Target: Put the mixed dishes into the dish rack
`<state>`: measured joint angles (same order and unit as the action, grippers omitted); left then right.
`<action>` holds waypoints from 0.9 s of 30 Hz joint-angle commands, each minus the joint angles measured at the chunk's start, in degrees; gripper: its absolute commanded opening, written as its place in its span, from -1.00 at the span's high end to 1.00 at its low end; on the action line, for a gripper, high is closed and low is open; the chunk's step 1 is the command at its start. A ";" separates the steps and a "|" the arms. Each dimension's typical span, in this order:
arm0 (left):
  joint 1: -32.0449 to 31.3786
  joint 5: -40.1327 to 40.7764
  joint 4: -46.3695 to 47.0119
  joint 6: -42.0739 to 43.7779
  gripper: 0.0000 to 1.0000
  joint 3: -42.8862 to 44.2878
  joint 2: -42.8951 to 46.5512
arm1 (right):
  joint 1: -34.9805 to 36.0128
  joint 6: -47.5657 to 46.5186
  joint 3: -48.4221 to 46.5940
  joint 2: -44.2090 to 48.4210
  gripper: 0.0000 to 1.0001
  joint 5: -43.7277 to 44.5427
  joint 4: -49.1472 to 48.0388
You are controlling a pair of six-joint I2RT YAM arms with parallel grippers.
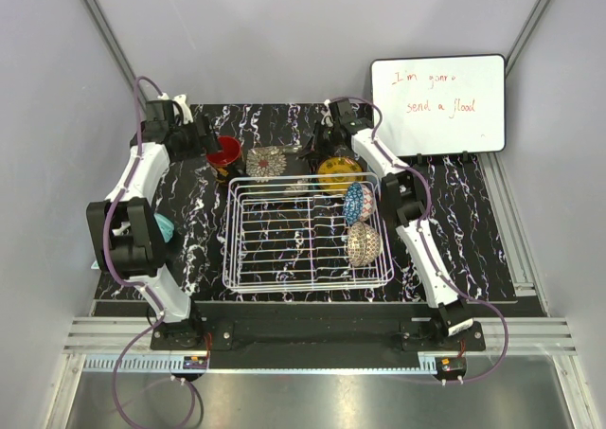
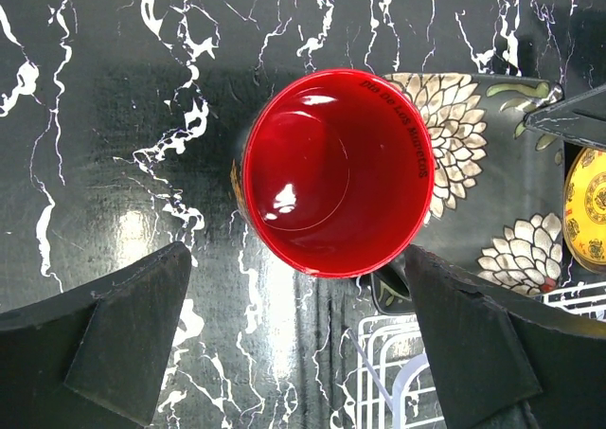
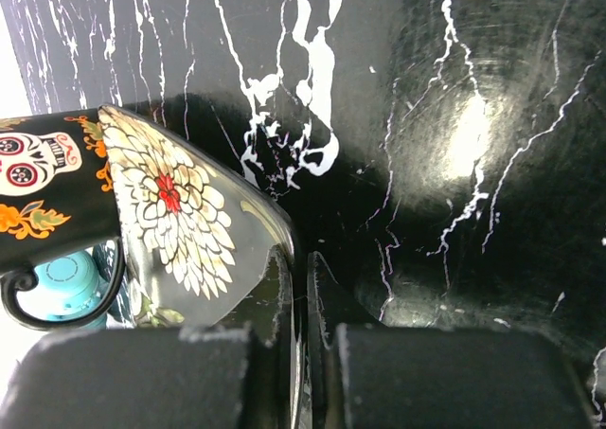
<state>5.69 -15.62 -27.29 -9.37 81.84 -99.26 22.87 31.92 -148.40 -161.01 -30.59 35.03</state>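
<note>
Two arms reach toward the far end of the black, white-veined marble-look table [image 1: 473, 259]. At its centre sits the large white wire dish rack [image 1: 229, 240]. Along the rack's 3 o'clock side two small patterned bowls stand on edge, the blue bowl [image 1: 358, 202] nearer 12 and the beige-brown bowl [image 1: 363, 244] just beside it toward 6. Just outside the rack's 12 o'clock rail lies the yellow patterned plate [image 1: 338, 173]. Out at 11 o'clock is the floral dark-backed saucer [image 1: 268, 164], and just beside that, at its 9 o'clock, the glossy red mug [image 1: 225, 151] stands upright, mouth up. The left gripper [image 2: 298, 287] hangs over the mug with its fingers spread wide, one to each side of the rim; I cannot tell whether they touch it. The right gripper [image 3: 301, 268] has its fingers pressed together, pinching the saucer's rim.
</note>
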 commanded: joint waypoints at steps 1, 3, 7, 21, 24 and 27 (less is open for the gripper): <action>0.63 -0.11 2.33 -0.65 -0.98 -0.28 3.02 | 1.56 -2.91 0.92 4.90 1.00 4.74 4.17; 0.63 -0.55 2.42 -1.18 -0.98 -0.28 3.28 | 1.56 -4.31 1.09 8.67 1.00 6.50 4.17; 0.63 -1.35 2.68 -1.80 -0.98 -0.54 4.43 | 1.47 -6.69 -0.22 13.35 1.00 9.05 4.09; 0.72 -1.70 3.56 -2.59 -0.98 -3.36 7.42 | 1.56 -11.18 -3.30 20.38 1.00 11.52 3.82; 0.63 -2.40 4.26 -3.29 -0.98 -3.27 7.42 | 1.30 -11.80 -4.62 23.19 1.00 11.87 3.73; 0.63 -2.58 5.05 -3.38 -0.98 -3.44 7.59 | 1.03 -11.36 -5.85 24.33 1.00 11.17 3.56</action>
<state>6.02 -16.60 -26.26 -12.05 78.61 -94.63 24.32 18.72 -148.00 -147.55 -15.86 43.38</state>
